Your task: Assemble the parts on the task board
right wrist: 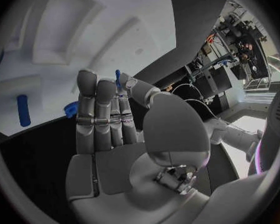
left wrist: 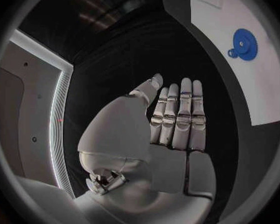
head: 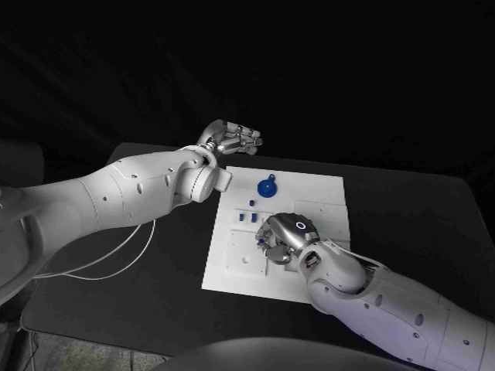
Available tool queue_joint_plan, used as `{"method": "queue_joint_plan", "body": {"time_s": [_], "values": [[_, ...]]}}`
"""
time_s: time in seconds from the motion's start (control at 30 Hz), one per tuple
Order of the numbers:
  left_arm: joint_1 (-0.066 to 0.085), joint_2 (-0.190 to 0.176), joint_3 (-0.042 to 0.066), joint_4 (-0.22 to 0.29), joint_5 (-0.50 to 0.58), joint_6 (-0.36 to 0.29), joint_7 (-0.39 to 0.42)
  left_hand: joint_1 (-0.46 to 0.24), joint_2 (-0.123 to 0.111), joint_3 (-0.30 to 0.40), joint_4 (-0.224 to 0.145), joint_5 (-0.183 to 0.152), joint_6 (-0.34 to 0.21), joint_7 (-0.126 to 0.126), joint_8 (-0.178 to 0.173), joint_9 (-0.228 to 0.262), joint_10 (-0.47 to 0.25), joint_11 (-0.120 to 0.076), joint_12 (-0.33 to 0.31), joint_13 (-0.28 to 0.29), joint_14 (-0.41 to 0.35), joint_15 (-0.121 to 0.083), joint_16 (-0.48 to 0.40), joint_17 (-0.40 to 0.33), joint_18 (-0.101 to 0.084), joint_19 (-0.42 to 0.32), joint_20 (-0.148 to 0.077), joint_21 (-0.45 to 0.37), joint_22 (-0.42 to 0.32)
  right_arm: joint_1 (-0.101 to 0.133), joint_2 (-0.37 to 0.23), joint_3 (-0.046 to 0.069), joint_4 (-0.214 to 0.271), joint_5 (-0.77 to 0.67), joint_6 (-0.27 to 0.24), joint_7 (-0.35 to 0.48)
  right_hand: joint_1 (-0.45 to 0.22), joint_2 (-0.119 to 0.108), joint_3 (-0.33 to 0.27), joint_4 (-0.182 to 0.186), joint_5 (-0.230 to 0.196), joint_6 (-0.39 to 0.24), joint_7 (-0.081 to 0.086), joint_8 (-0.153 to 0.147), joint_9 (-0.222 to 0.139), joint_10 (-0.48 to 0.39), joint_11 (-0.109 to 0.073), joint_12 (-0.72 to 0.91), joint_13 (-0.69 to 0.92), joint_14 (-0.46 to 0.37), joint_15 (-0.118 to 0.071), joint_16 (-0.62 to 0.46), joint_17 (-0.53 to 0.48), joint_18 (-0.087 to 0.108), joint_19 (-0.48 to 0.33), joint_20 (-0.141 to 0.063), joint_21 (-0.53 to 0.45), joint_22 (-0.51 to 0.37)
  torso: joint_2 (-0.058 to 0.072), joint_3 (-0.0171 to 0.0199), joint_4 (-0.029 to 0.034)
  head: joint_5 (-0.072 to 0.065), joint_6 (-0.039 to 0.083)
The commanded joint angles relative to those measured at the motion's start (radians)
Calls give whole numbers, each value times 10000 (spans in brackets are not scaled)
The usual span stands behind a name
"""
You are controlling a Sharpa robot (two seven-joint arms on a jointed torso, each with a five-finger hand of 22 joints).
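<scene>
Nearest the head camera, the right hand (head: pixel 282 236) sits low over the middle of the task board (head: pixel 315 193), its back turned up. From its own wrist view the fingers (right wrist: pixel 95 109) stand close together and a thin blue peg (right wrist: pixel 117 76) shows at the fingertips, seemingly pinched against the thumb — so I judge it is holding that part, though the contact itself is partly hidden. Just beside the hand on the white plate lies another short blue pin (right wrist: pixel 23 110), and a further blue piece (right wrist: pixel 70 108) peeks out by the fingers' edge. In the head view a few small blue pins (head: pixel 245 216) lie on the board next to the hand.

Further out, a blue gear (head: pixel 267 188) lies flat near the board's far edge, well apart from the right hand. The left hand (head: pixel 232 138) hovers off the board over the black table (head: pixel 426 209) beyond that far edge; its fingers (left wrist: pixel 177 114) are straight, side by side, holding nothing.

The step in hand looks like seating the pinched peg in one of the board's recesses. To do it well, keep the peg upright, line it over its hole before lowering, and release only once it is down — a tilted peg would likely jam or tip.
</scene>
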State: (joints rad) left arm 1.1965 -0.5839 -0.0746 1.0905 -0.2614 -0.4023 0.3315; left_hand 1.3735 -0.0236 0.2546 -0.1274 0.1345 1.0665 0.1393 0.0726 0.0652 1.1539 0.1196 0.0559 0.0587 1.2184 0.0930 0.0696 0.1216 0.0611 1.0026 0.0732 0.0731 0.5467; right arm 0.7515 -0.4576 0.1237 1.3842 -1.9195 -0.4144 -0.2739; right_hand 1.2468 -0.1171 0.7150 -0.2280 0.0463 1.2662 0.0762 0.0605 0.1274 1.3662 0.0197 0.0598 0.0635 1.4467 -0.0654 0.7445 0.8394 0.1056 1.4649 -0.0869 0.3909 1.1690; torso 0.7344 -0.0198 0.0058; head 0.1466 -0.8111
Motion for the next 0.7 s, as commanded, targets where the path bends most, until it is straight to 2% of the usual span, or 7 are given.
{"method": "queue_joint_plan", "body": {"time_s": [0.03,0.37,0.7], "values": [[4,8,8,31,46,1,152,-89,-34,-8,32,0,-35,-20,-44,8,-81,-12,26,-5,-91,10,-48,10,12,56,21,42,-10,-12,33,-22,-37,-109,174,46,-7,101,-11,-50,37,-27,1,41,-1,19,14,21,19,14,-26,-60,10,151,401,-52,-46,-1,6,7,13,12,-23],[4,19,8,46,41,53,146,-67,-38,-24,80,-6,-32,-22,-45,7,-86,-12,27,-5,-99,12,-48,14,9,80,25,46,-158,-76,193,-80,-293,-234,66,-47,-13,113,-5,-83,38,-27,-1,41,15,23,14,21,21,17,-26,-56,11,158,403,-51,-60,0,21,8,35,76,-79],[4,0,8,49,34,92,127,-65,-37,-33,95,-11,-36,-23,-45,7,-94,-9,27,-5,-111,16,-49,14,7,84,28,49,-217,-117,236,-104,-462,-313,47,-125,-26,118,19,-108,40,-25,-3,41,29,27,14,21,21,18,-26,-57,8,164,407,-51,-37,12,18,2,27,92,-103]]}}
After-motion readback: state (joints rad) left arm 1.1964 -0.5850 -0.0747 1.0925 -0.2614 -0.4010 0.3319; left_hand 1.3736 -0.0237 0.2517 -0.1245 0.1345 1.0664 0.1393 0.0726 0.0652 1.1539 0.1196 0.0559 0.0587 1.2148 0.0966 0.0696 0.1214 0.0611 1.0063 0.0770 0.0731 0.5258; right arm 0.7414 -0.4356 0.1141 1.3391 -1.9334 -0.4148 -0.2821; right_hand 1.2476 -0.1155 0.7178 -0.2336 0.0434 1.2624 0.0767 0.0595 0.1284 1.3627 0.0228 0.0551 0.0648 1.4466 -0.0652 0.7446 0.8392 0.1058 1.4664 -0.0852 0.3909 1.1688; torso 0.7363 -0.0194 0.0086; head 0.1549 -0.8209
